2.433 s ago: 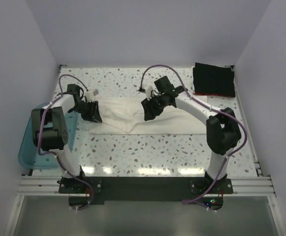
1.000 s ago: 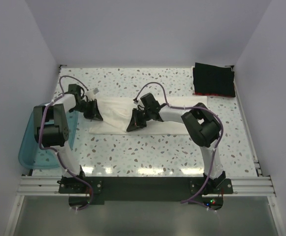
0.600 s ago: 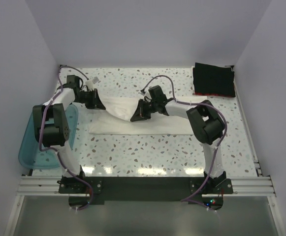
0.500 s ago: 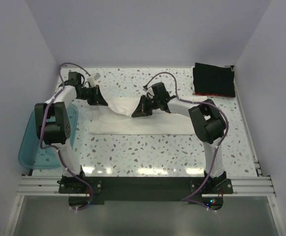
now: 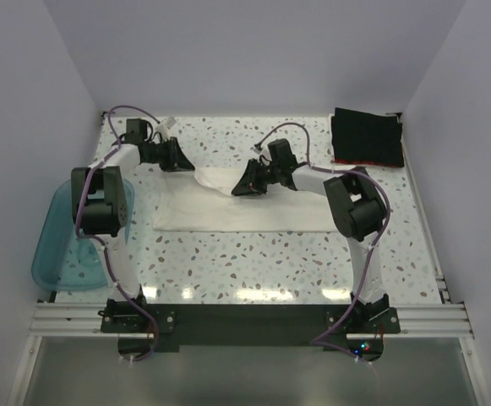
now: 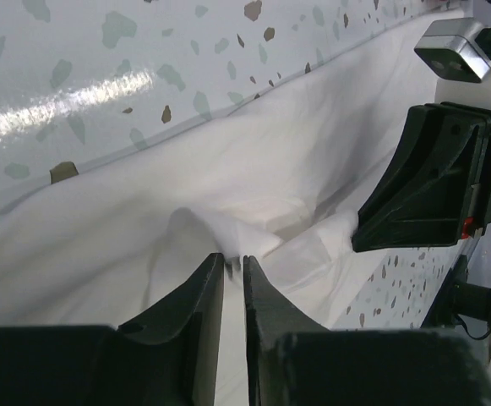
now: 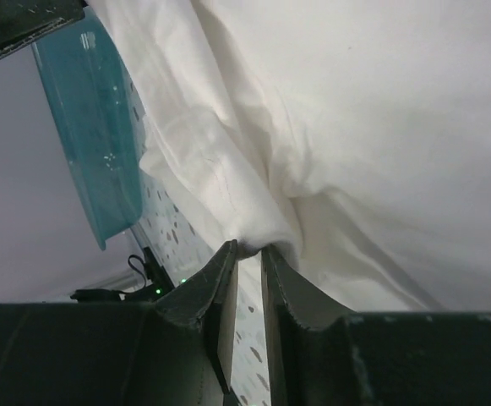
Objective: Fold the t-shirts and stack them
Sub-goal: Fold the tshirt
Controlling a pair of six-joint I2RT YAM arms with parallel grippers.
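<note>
We see the soft, creased white t-shirt lying as a long folded band on the speckled table, left claw and right claw each narrowly apart at a puckered ridge, its collar hidden.

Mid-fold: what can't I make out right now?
- Wrist views: whether left tool or right tool grips the plain white cloth t-shirt; bunched cloth hides contact.
- Top view: shirt count in folded black-and-red pile; too small.
- Top view: contents of translucent blue plastic tub; left arm overlaps.
</note>
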